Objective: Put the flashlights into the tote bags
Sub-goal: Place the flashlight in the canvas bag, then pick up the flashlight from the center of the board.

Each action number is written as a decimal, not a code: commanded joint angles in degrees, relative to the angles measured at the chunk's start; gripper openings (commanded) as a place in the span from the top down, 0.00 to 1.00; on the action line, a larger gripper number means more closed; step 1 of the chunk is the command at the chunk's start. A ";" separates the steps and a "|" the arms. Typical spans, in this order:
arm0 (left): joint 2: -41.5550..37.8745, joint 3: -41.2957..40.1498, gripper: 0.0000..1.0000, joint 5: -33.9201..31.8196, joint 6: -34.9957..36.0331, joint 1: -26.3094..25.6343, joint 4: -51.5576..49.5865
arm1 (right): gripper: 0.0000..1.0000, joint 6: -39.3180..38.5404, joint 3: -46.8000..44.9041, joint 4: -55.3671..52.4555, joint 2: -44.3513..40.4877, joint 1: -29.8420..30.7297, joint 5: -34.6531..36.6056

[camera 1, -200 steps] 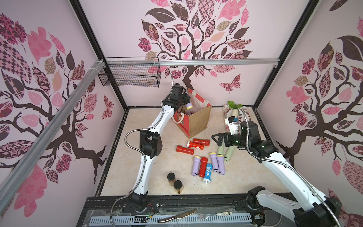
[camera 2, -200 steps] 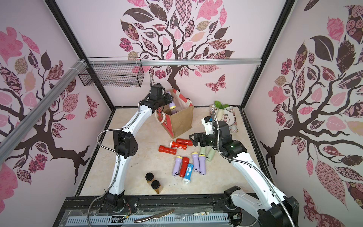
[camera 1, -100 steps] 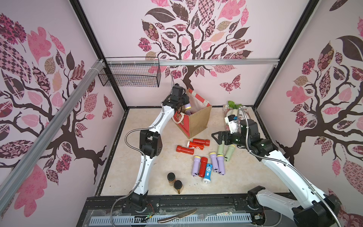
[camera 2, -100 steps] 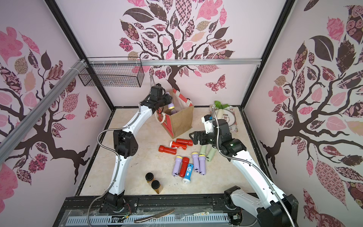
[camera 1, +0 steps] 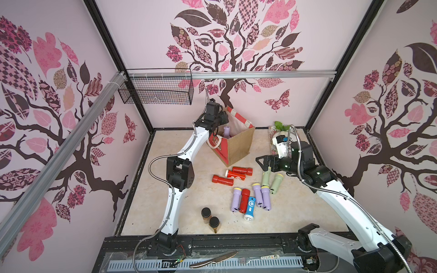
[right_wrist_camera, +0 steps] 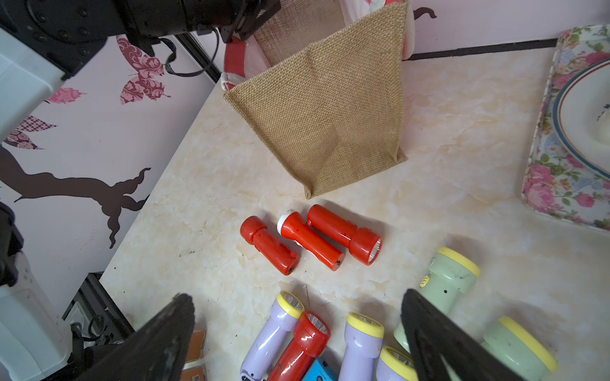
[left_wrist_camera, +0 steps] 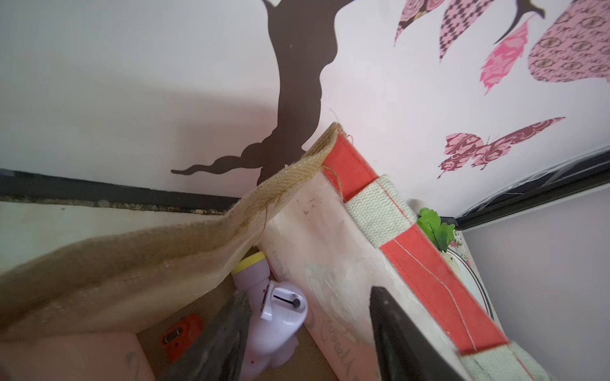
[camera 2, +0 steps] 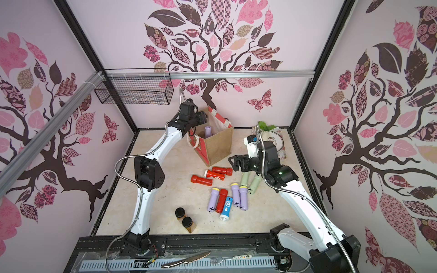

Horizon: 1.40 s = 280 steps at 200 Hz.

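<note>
Marbled table (camera 1: 189,212): left gripper (left_wrist_camera: 307,293), spread at the tote bag (camera 1: 238,146) mouth, could snag slack fabric, toppling it; right gripper (right_wrist_camera: 297,295) spread wide.

1. Two brown jars (camera 1: 206,214), black-lidded, stand side by side near the table's front.
2. A black wire basket (camera 1: 156,93) hangs on the back rail.
3. A floral tray (right_wrist_camera: 548,171) holds a plate (right_wrist_camera: 581,109) and, it seems, a green sprig (camera 1: 281,125).

Lilac flashlight (camera 1: 226,131) upright in tan tote bag (camera 1: 239,147); ten flashlights (camera 1: 244,201) outside

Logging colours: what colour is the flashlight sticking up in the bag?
That flashlight is lilac with a yellow ring; left wrist view shows best.
</note>
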 commanded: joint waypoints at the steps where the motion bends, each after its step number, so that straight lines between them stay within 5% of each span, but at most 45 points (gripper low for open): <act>1: -4.96 -1.91 0.35 -0.64 0.98 -0.14 2.60 | 0.00 -0.28 3.32 -1.61 0.98 -0.27 1.60; 69: -13.46 -4.11 0.25 4.23 1.70 -2.49 -0.02 | 0.00 1.40 10.60 -9.47 6.92 -0.27 9.88; 193: -38.88 -32.87 0.02 9.81 3.00 -4.96 -3.52 | 0.00 4.88 14.66 -19.25 11.12 -0.36 13.66; 280: -54.69 -51.90 0.02 8.05 4.27 -4.98 -10.24 | 0.00 8.32 9.78 -23.04 10.31 -3.54 12.23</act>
